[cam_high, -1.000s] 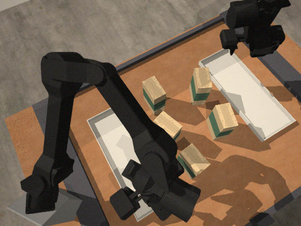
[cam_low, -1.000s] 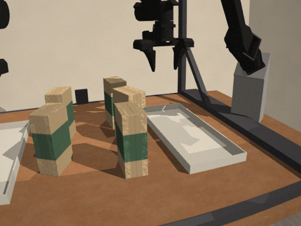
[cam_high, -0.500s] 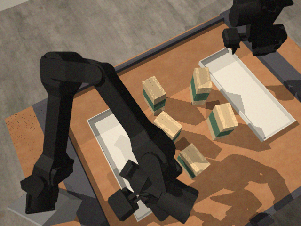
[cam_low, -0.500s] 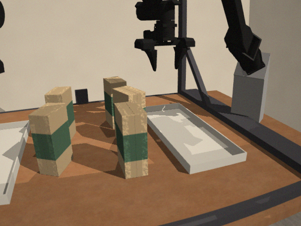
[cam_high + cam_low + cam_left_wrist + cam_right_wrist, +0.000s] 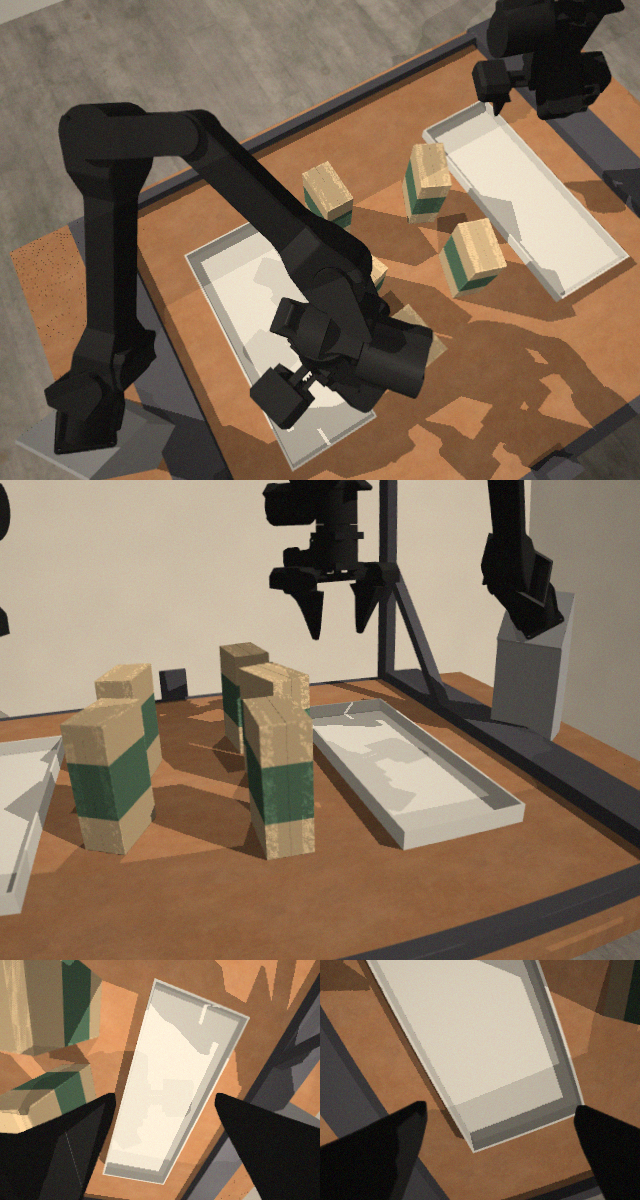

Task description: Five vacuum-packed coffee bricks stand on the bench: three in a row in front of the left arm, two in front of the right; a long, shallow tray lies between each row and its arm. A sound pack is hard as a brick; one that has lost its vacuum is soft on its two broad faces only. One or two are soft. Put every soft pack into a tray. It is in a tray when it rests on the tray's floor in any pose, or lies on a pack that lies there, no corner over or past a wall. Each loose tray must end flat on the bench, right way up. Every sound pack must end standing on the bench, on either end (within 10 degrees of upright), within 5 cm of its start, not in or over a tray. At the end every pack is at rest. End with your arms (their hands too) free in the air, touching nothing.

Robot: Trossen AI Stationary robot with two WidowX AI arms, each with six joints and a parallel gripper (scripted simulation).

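Five tan coffee packs with green bands stand on the bench. The left row has a far pack [image 5: 327, 193], a middle pack [image 5: 378, 271] and a near pack [image 5: 436, 347], the last two mostly hidden by my left arm. The right row has two packs [image 5: 426, 180] [image 5: 471, 255]. My left gripper [image 5: 309, 384] is open and empty, high above the near end of the left tray [image 5: 258, 315], as the exterior view [image 5: 336, 615] and the left wrist view [image 5: 165, 1099] show. My right gripper [image 5: 522, 103] is open and empty above the far end of the right tray [image 5: 522, 198], also seen in the right wrist view [image 5: 500, 1107]. Both trays hold nothing.
A dark raised rim [image 5: 542, 769] runs round the bench. A dark upright post with a brace [image 5: 392, 584] and a grey pedestal [image 5: 532, 686] stand behind the left tray [image 5: 413, 769]. A small dark block [image 5: 173, 684] sits at the back edge.
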